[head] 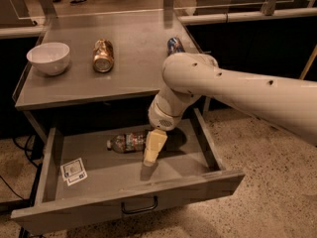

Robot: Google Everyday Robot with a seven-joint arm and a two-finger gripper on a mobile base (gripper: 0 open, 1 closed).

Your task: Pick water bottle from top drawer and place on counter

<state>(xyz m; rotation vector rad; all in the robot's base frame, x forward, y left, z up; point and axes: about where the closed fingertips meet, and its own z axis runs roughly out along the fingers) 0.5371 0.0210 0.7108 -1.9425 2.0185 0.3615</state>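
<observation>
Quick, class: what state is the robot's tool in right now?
The tool: down inside the top drawer, at the right end of the lying water bottle; it is holding nothing, but whether it is open or closed cannot be told.

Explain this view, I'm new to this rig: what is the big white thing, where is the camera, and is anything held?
The big white thing is the robot's arm, reaching in from the right. Its hand points down into the open drawer, at the right end of the water bottle, which lies on its side. The hand holds nothing; whether it is open or closed cannot be told. The one camera looks down from the drawer's front. A card lies front-left in the drawer. On the counter above: a bowl, a gold can and a blue can.
</observation>
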